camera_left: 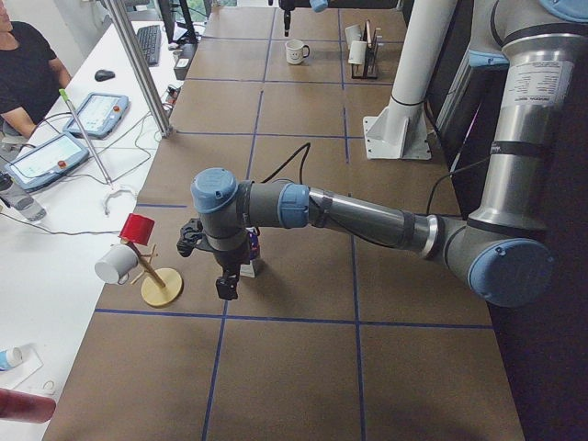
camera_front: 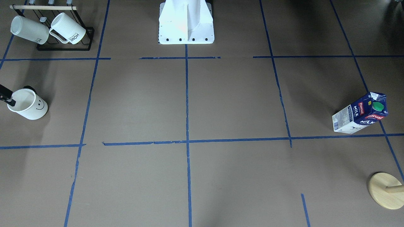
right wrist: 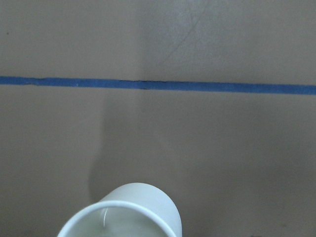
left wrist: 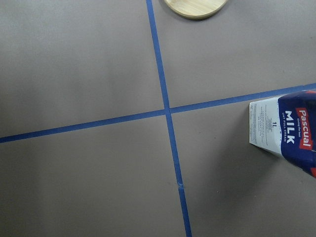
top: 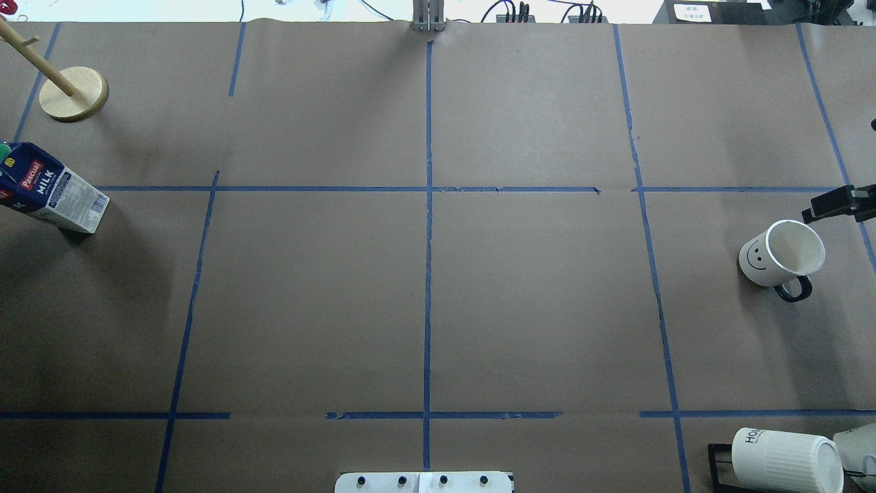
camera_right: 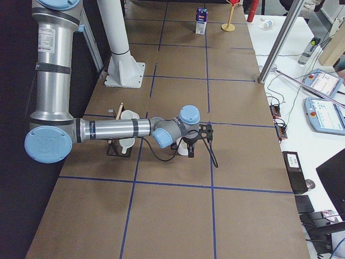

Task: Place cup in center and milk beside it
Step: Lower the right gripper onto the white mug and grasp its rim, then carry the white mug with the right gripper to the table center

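The cup (camera_front: 28,104), white with a black smiley, stands upright near the table's end on my right; it also shows in the overhead view (top: 780,255) and at the bottom of the right wrist view (right wrist: 128,212). My right gripper (camera_right: 206,137) hovers just beyond the cup, its jaws apart; one black finger (top: 836,204) is by the rim. The milk (camera_front: 359,113) stands upright at the opposite end and also shows overhead (top: 58,195). My left gripper (camera_left: 225,287) hangs beside it, and I cannot tell whether it is open. The center (top: 428,189) is bare.
A black rack (camera_front: 63,47) with ribbed "HOME" mugs stands near my base on the right side. A wooden peg stand (top: 72,92) is beyond the milk. The white robot base (camera_front: 186,25) is at the near edge. An operator (camera_left: 23,73) sits off the table.
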Controlling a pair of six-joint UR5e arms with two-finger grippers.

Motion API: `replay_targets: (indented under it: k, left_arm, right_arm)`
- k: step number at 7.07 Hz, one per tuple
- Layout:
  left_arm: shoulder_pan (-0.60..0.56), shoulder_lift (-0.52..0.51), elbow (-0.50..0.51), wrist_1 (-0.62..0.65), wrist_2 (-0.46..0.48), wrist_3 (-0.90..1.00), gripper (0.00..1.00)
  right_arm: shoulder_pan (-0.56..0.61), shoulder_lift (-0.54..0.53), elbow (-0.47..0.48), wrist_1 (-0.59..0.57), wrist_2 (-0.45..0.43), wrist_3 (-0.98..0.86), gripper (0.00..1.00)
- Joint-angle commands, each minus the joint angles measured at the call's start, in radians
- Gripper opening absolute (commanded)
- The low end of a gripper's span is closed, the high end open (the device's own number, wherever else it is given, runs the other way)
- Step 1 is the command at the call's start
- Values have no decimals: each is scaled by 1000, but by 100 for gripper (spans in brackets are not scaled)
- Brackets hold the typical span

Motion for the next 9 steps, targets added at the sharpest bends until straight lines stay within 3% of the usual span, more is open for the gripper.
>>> replay_targets:
  k: [1, 2, 3, 5, 6, 7, 9]
  left_arm:
    - [0, 1, -3, 0, 0, 0, 100]
    - [0, 1, -6, 0, -17, -2, 100]
    - [0, 1, -5, 0, -34, -2, 100]
    - [0, 1, -5, 0, -35, 0, 100]
    - [0, 1, -6, 0, -37, 0, 100]
    - [0, 0, -6, 0, -44, 0, 100]
    - [0, 0, -6, -14, -48, 0, 100]
  right_arm:
    - [-50, -12, -17, 35, -29, 29, 70]
    - [-50, -10, -22, 33, -32, 26, 6]
    - [-52, -7, -25, 33, -30, 26, 0]
    - [-52, 2, -2, 32, -17, 29, 0]
    - [-61, 39, 52, 11, -10, 79, 0]
    - [-111, 174, 83, -60, 11, 233, 0]
    - [-285, 516, 75, -266, -50, 540, 0]
